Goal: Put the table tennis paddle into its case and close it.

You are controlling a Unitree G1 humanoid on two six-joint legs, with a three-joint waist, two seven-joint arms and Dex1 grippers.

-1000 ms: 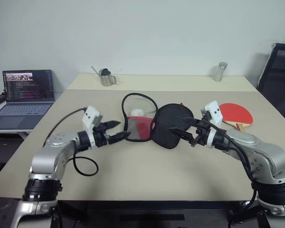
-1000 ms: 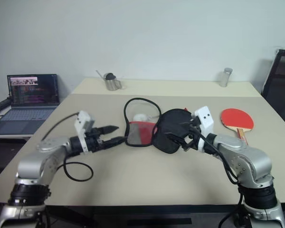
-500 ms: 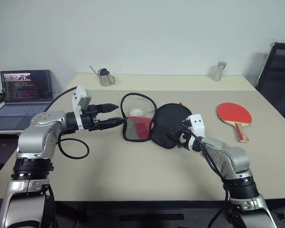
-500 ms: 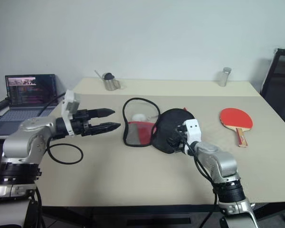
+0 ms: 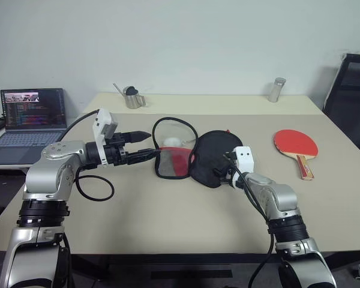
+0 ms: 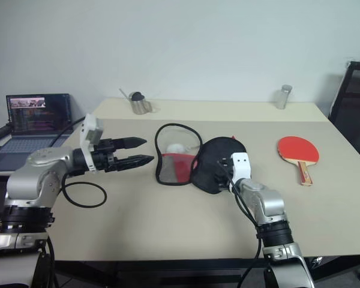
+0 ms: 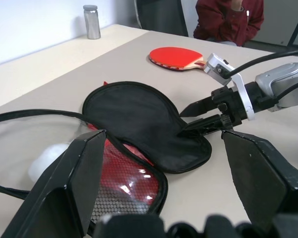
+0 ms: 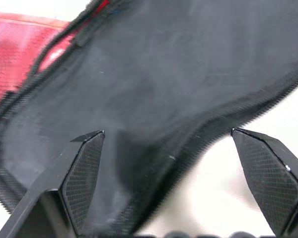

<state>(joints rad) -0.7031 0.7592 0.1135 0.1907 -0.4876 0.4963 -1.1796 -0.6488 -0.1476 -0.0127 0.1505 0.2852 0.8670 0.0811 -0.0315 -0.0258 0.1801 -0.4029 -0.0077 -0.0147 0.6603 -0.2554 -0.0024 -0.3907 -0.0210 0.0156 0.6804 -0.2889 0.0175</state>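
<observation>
1. Left claw [image 5: 145,147], left of centre in the head view, fingers apart, empty, beside the case's mesh flap.
2. Case [image 5: 213,157], centre of the desk [image 5: 168,222], lies unzipped (soft, floppy fabric; best pinched at its stiffer trim).
3. Right claw [image 7: 201,116], fingers apart, straddles the black flap's edge.
4. Table tennis paddle [image 5: 296,144], right, apart from the case; rigid, light, likely easiest taken by the handle.

Left arm's raised, elbow bent, wrist about level, and the left gripper [image 5: 145,145] points inward with its 2 fingers spread. Right arm's stretched forward and low, right gripper [image 7: 194,117] angled down, jaws wide apart.
</observation>
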